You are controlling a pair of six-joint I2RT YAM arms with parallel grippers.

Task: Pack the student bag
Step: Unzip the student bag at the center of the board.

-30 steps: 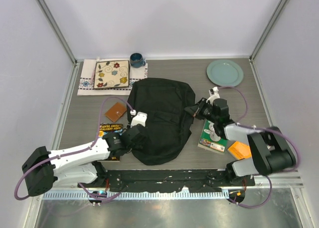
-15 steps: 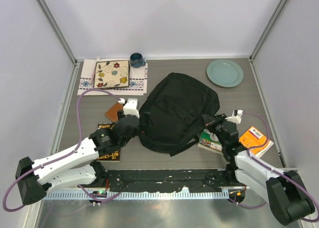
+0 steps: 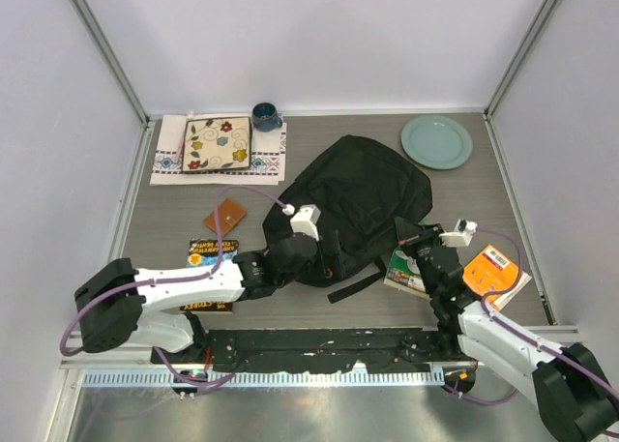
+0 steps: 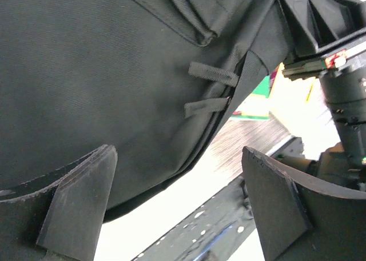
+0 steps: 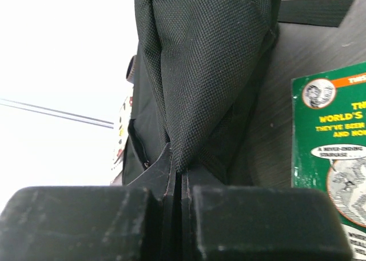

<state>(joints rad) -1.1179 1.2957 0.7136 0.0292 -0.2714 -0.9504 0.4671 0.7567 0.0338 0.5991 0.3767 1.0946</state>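
As the scene stands, the backpack [image 3: 363, 205] lies partly lifted near the middle of the table [image 3: 164, 220]. It sits on a slant, with one end toward the far right, close to a green plate [image 3: 437, 140]. A loose strap [image 3: 353, 285] trails from its near edge.

The left gripper [image 4: 177, 152] is at the bag's near-left edge with its jaws spread wide and nothing held. Black fabric fills the wrist view beyond the fingers, and contact cannot be confirmed.

The right gripper [image 5: 180, 178] is at the bag's near-right edge. Its fingers are pressed together, pinching a raised fold of the bag's fabric.

A green book [image 3: 411, 273] lies just beside that edge, partly under the right arm. An orange book [image 3: 493, 268] lies further right.

At the far left, a patterned tray [image 3: 217, 144] rests on a cloth [image 3: 169, 157], with a blue mug [image 3: 265, 116] beside it. A brown card [image 3: 225, 216] and a black booklet [image 3: 213, 253] lie left of the bag.
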